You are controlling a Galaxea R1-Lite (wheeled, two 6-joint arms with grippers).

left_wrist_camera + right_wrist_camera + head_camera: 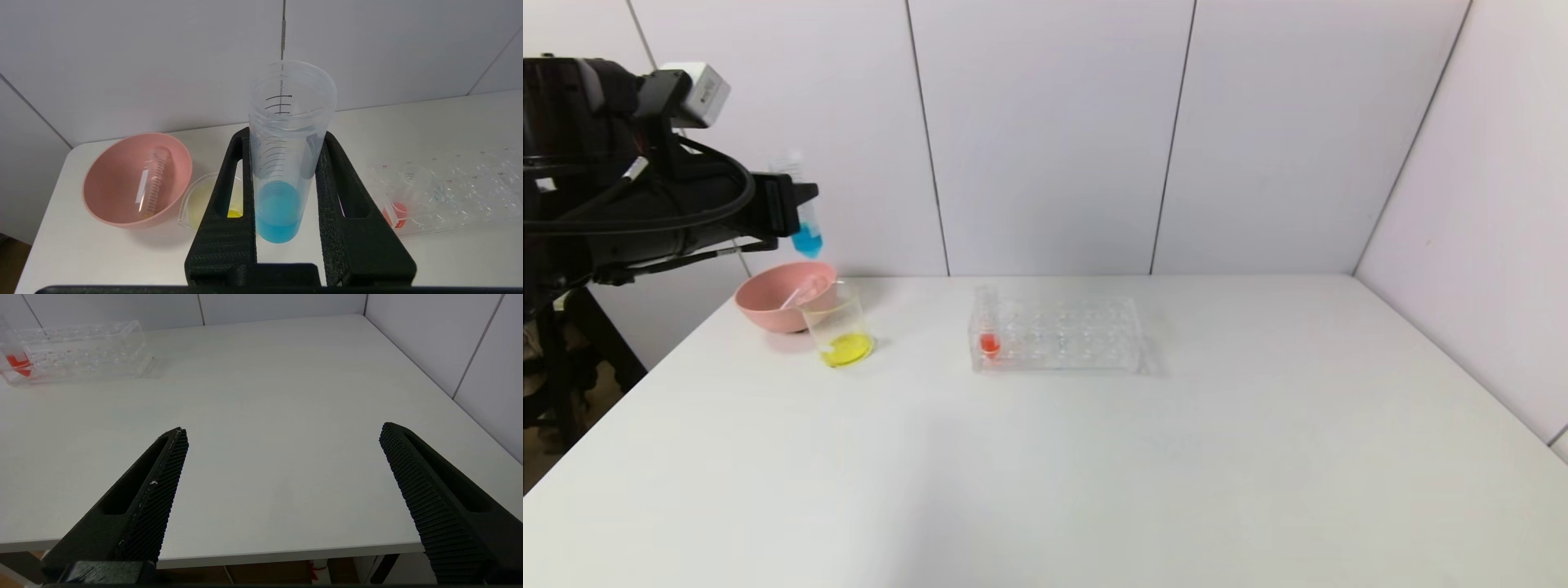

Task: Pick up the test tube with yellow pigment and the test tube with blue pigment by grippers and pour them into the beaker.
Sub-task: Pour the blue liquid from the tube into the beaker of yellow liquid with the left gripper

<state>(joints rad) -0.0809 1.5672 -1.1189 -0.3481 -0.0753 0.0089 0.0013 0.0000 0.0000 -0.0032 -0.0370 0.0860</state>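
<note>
My left gripper [796, 204] is shut on the test tube with blue pigment [806, 233] and holds it upright, high above the pink bowl and the beaker. In the left wrist view the tube [282, 163] sits between the two black fingers [229, 196], blue liquid in its tip. The beaker [840, 331] stands on the table with yellow liquid in its bottom; it also shows behind a finger in the left wrist view [200, 202]. An empty clear tube [151, 183] lies in the pink bowl; no tube with yellow pigment shows. My right gripper [282, 457] is open and empty above the table's near edge.
The pink bowl [768, 314] stands just behind the beaker at the table's left. A clear plastic rack [1058, 335] in the middle holds a tube with red liquid [989, 339]. Grey wall panels close the back and right side.
</note>
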